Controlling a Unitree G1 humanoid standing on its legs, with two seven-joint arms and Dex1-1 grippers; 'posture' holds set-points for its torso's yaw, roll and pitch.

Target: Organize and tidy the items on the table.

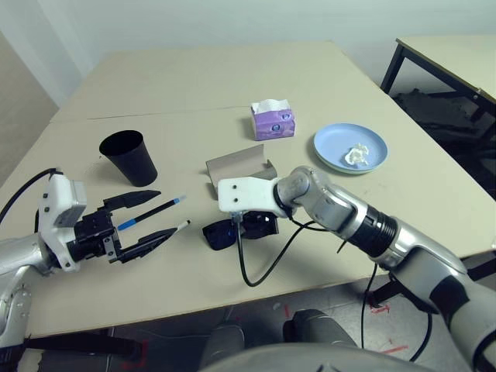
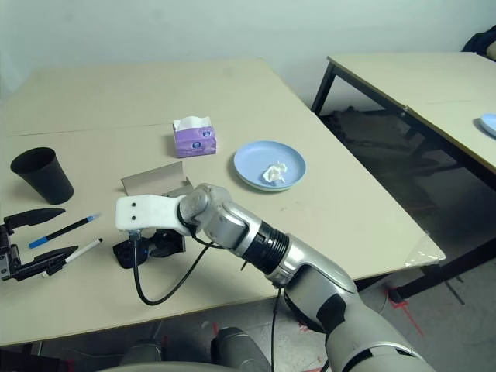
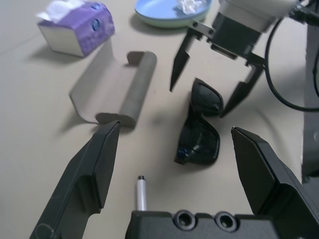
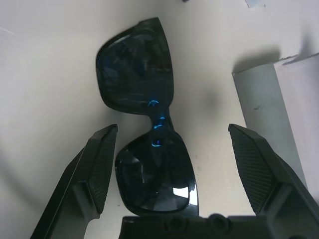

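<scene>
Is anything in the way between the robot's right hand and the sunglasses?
Nothing that I can see. The right hand is open just above the sunglasses, with one finger on each side of them. The grey case lies next to them, not in between.

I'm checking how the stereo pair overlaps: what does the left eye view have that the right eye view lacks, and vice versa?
Left eye: the left arm's white wrist housing.
Right eye: another blue plate, on the second table.
Both: cup, two pens, sunglasses, glasses case, tissue box, stacked plates, crumpled wad.
</scene>
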